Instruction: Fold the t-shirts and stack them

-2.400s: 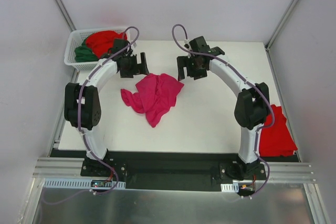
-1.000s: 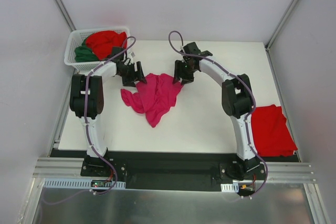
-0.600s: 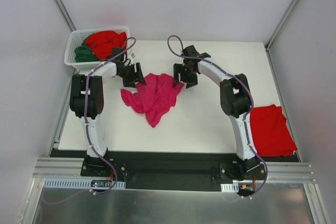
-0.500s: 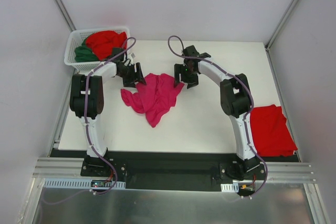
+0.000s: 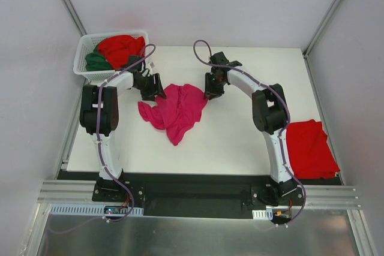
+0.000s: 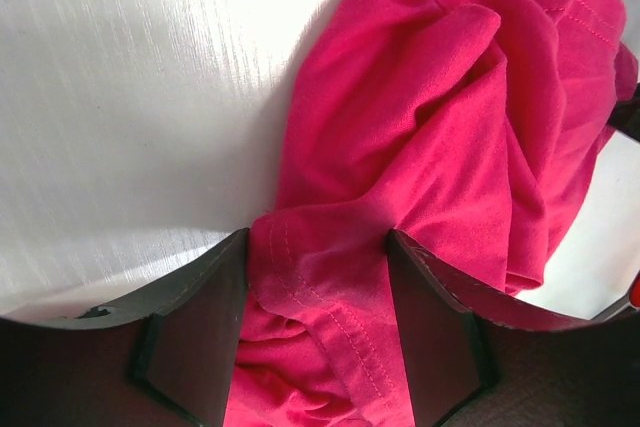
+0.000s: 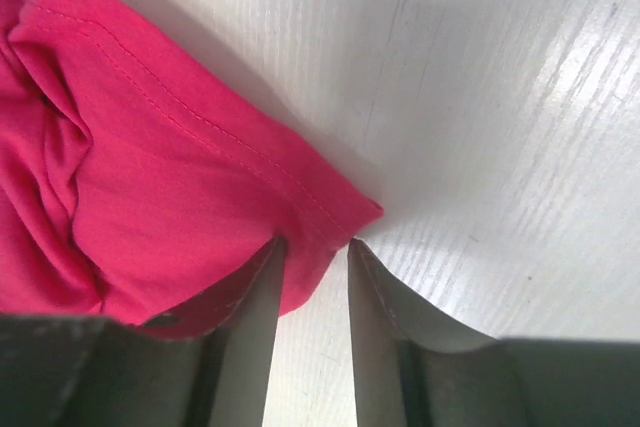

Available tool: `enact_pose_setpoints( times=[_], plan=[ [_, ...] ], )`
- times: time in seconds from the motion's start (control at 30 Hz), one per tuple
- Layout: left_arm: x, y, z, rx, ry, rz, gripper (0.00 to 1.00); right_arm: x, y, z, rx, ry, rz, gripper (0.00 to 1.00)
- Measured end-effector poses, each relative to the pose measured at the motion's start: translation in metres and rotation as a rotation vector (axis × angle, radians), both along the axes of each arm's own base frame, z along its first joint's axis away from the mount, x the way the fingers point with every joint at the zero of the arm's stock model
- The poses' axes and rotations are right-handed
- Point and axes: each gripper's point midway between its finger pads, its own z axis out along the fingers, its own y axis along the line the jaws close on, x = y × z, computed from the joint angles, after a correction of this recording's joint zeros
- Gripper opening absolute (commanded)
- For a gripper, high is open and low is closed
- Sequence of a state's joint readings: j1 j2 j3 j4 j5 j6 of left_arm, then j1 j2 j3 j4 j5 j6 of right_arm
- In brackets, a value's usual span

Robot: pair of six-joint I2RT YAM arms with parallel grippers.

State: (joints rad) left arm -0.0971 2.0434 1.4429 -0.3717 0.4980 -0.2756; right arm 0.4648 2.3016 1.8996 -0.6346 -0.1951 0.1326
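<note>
- Closing in over the last moments, both arms have dropped from above the magenta t-shirt (image 5: 177,109) to its far edge, one at each far corner.
- The left gripper (image 6: 318,237) straddles a bunched hem at the shirt's far-left corner. Cloth is packed and puckered between both fingers, so it is closing on the magenta t-shirt.
- The right gripper (image 7: 315,242) has drawn its jaws narrow around the far-right hem corner. A sliver of gap shows, so I cannot tell whether that pinch is complete.
- The shirt has not shifted and lies crumpled on the table (image 5: 252,130). I judge this as the grab before a lift-and-spread, with no fold begun.
- The white basket (image 5: 80,61) stands beyond the shirt's far-left corner. It holds a heaped red t-shirt (image 5: 120,46) and, beside it, a dark green t-shirt (image 5: 96,61), both waiting.
- A folded red t-shirt (image 5: 309,148) lies well off to the magenta shirt's near right, probably the start of the stack.
</note>
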Motion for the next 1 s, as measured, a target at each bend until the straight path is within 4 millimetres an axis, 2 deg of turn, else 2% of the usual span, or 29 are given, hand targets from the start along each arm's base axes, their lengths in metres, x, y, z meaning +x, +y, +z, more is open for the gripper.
enact_pose_setpoints(
  times=[0.1, 0.3, 0.37, 0.47, 0.53, 0.57, 0.73, 0.83, 0.93, 1.0],
  plan=[
    [-0.001, 0.000, -0.001, -0.001, 0.002, -0.001, 0.54, 0.003, -0.001, 0.000, 0.008, -0.003, -0.009, 0.27],
    [-0.001, -0.002, 0.000, -0.011, 0.004, -0.005, 0.50, 0.010, -0.001, 0.001, 0.018, -0.012, -0.017, 0.10],
    [-0.002, -0.002, 0.001, -0.012, 0.003, -0.006, 0.39, 0.011, -0.001, 0.000, 0.023, -0.013, -0.020, 0.01],
    [-0.004, -0.004, 0.004, -0.006, 0.003, -0.009, 0.30, 0.012, -0.001, 0.001, 0.028, -0.013, -0.019, 0.01],
    [-0.005, -0.006, 0.009, 0.000, -0.004, -0.015, 0.19, 0.013, 0.000, 0.003, 0.035, -0.015, -0.017, 0.01],
    [-0.006, -0.007, 0.011, 0.003, -0.008, -0.018, 0.00, 0.013, 0.001, 0.003, 0.038, -0.017, -0.016, 0.01],
    [-0.011, -0.011, 0.023, 0.017, -0.020, -0.035, 0.00, 0.014, 0.002, 0.004, 0.043, -0.020, -0.009, 0.01],
    [-0.014, -0.010, 0.037, 0.040, -0.034, -0.033, 0.00, 0.016, 0.002, 0.009, 0.047, -0.028, -0.002, 0.01],
    [-0.013, -0.011, 0.064, 0.060, -0.083, -0.042, 0.00, 0.024, 0.002, 0.030, 0.060, -0.067, 0.007, 0.01],
    [-0.011, -0.012, 0.095, 0.075, -0.140, -0.051, 0.00, 0.033, -0.001, 0.062, 0.081, -0.130, 0.009, 0.01]
  ],
)
